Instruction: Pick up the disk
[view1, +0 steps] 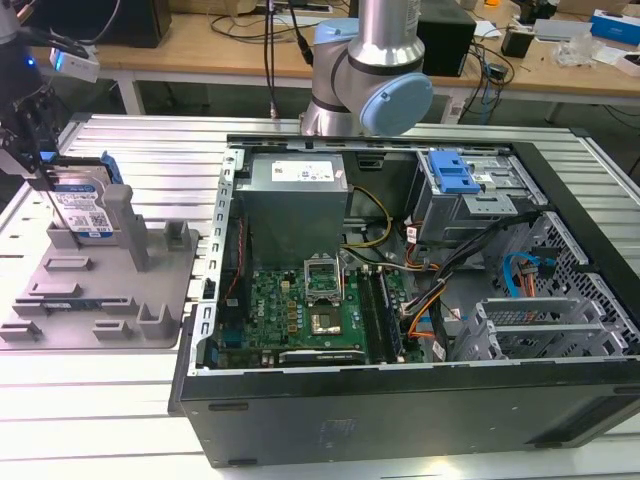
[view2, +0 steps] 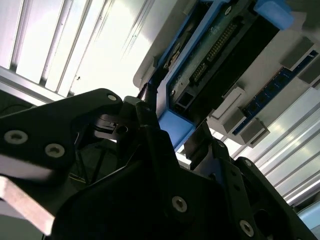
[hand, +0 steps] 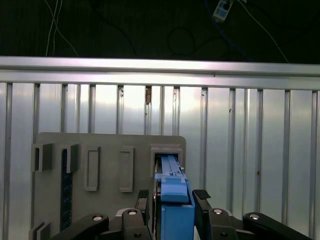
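Observation:
The disk (view1: 88, 208) stands on edge in a slot at the far end of the grey fixture tray (view1: 100, 300), on the exterior view's left; its white-and-blue label faces the camera. My gripper (view1: 60, 225) comes down over it from above. In the first wrist view the two black fingers (hand: 201, 197) sit close against both sides of the disk's blue rail (hand: 175, 200). In the second wrist view the disk's underside with its connectors (view2: 220, 45) runs away from the fingers (view2: 150, 107). The gripper looks shut on the disk, which still rests in the tray.
An open computer case (view1: 400, 300) takes up the middle and the exterior view's right, with a grey drive cage and blue latch (view1: 455, 180) inside. The arm's base (view1: 370, 70) stands behind it. Upright posts (view1: 125, 225) rise from the tray beside the disk. The table (view1: 150, 150) is slatted aluminium.

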